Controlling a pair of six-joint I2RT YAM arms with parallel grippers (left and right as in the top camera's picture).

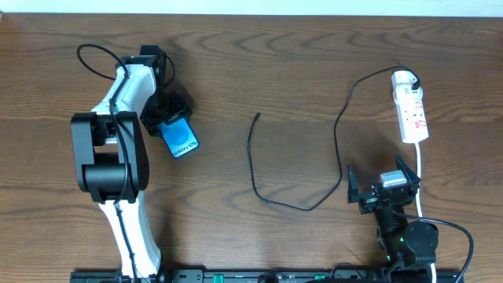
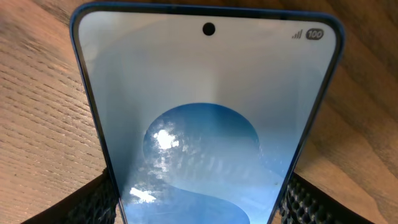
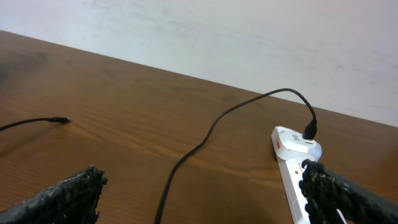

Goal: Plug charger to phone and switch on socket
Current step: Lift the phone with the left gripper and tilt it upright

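The phone sat at about nine o'clock from the middle of the wooden table in the overhead view, its blue screen facing up and its long axis running roughly from eleven to five o'clock. The left gripper was on it at the eleven o'clock end. The left wrist view showed the jaws spread wide, with one ribbed finger pressed against each long edge of the phone, so the grip spanned its width. That view also showed a pale screen with a blue rounded shape and a small camera hole near the top edge. The charger lay loose on the table. Its small tip rested near the centre, well apart from the phone. The cable looped down toward six o'clock, then climbed toward two o'clock, where its black plug sat in the far end of the socket. The socket lay between two and three o'clock, its white cord trailing toward five. The right gripper hung at about four o'clock, jaws fully apart and holding nothing.
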